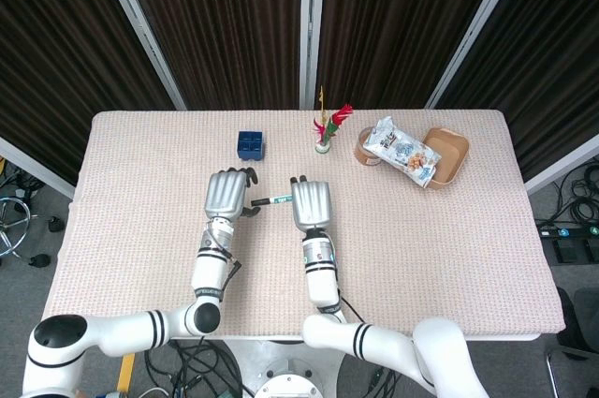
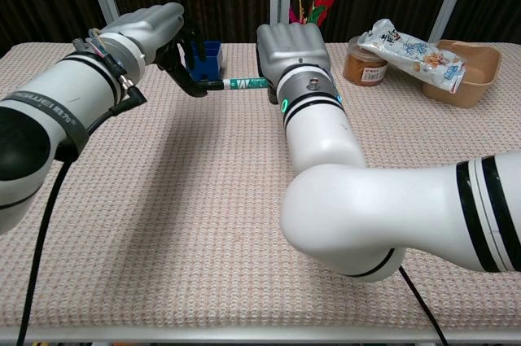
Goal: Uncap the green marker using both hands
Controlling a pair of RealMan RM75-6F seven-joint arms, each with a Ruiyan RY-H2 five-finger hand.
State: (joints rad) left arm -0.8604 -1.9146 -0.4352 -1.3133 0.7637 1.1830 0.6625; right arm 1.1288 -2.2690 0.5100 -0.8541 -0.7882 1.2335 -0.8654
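Note:
The green marker [image 1: 276,199] [image 2: 244,83] is held level above the table, its black cap [image 2: 213,84] pointing toward my left hand. My right hand [image 1: 312,203] [image 2: 293,49] grips the marker's back end, which is hidden under its fingers. My left hand [image 1: 229,194] [image 2: 159,28] is right at the cap end. Its thumb tip [image 2: 192,85] touches or nearly touches the cap, while its dark fingers [image 2: 194,43] stay spread above the cap and apart from it.
A blue box [image 1: 250,144] [image 2: 203,59] stands just behind the left hand. A small vase with red feathers [image 1: 325,133] is behind the right hand. Farther right are a brown jar [image 1: 365,148], a snack bag [image 1: 401,150] and a tan bowl [image 1: 451,156].

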